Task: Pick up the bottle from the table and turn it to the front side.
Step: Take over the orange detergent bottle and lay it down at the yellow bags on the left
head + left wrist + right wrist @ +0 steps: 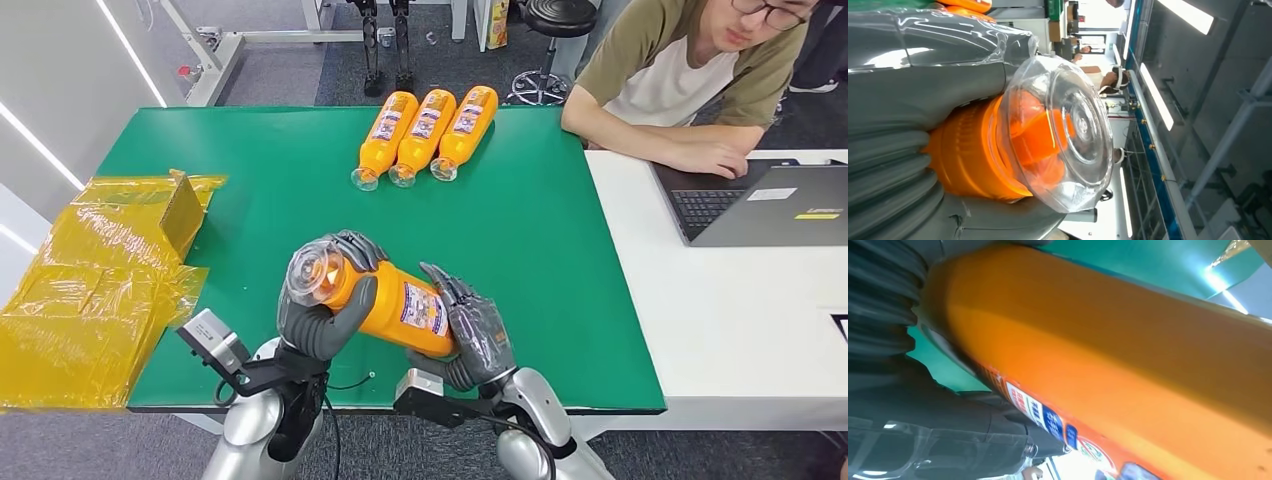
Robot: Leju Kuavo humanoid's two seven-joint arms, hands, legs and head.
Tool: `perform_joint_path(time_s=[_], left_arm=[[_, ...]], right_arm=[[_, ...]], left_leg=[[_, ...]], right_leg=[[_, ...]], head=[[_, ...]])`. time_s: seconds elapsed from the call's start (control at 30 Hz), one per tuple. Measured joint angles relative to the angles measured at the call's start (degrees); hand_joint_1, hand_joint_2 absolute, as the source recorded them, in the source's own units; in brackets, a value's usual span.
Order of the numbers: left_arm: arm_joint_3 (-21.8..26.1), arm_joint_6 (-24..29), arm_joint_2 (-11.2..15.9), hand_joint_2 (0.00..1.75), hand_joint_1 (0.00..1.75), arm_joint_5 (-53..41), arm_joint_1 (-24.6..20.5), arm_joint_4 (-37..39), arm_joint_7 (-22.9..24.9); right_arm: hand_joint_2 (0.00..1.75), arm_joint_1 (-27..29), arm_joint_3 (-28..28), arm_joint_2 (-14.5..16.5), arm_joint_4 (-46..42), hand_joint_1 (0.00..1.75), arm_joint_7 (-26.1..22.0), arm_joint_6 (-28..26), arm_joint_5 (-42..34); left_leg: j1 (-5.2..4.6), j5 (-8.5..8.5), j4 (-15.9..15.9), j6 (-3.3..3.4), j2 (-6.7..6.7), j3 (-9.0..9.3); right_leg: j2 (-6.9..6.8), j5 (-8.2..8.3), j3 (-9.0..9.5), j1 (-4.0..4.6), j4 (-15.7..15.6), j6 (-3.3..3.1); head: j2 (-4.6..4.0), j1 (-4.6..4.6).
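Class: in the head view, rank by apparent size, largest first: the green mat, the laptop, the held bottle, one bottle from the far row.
1. green mat
2. laptop
3. held bottle, enlarged by nearness
4. far bottle

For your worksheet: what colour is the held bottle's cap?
Clear over orange cap, best in the left wrist view.

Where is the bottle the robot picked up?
In the head view, the bottle is held between the left hand and right hand, above the green table's near edge.
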Motion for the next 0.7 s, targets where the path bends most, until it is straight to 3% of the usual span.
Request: perform_joint_path(time_s=[0.17,0.27,0.4,0.57,0.7], left_arm=[[0.4,2.6,0.0,1.75,1.75,0.9,1.1,-0.6,-0.3],[2.2,11.3,0.1,1.75,1.75,-1.2,2.1,-1.7,0.6],[5.7,24.2,1.0,1.75,1.75,-12.4,2.9,-3.7,3.9],[9.8,29.1,4.5,1.75,1.75,-31.0,3.2,-6.4,8.3],[11.5,29.9,9.6,1.75,1.75,-43.0,1.8,-6.5,12.2]], right_arm=[[1.75,1.8,0.0,0.8,-0.3,0.0,-1.6,-4.0,-2.1],[1.75,4.4,0.0,2.1,-1.3,0.0,-5.8,-10.6,-7.4],[1.75,6.1,0.0,4.1,-2.7,0.0,-10.6,-16.9,-14.5],[1.75,7.3,0.1,5.8,-5.3,0.0,-13.8,-19.3,-20.0],[1.75,8.5,0.1,6.3,-8.2,0.0,-15.5,-19.4,-23.7]], left_leg=[[0.0,0.0,0.0,0.0,-0.01,0.0],[0.01,-0.01,0.0,-0.01,0.01,0.0],[0.03,0.01,0.0,-0.05,0.03,0.01],[0.04,0.07,-0.1,-0.12,0.03,0.02],[0.04,0.1,-0.1,-0.15,0.03,0.03]], right_leg=[[-0.01,-0.01,0.0,0.0,0.0,0.0],[0.01,-0.02,-0.01,0.01,0.0,-0.02],[0.03,-0.03,-0.03,0.02,0.0,-0.04],[0.03,-0.02,-0.03,0.02,0.1,-0.04],[0.03,-0.01,-0.04,0.02,0.1,-0.06]], head=[[0.0,0.0],[0.0,0.0],[0.0,-0.01],[0.0,0.0],[0.0,0.0]])
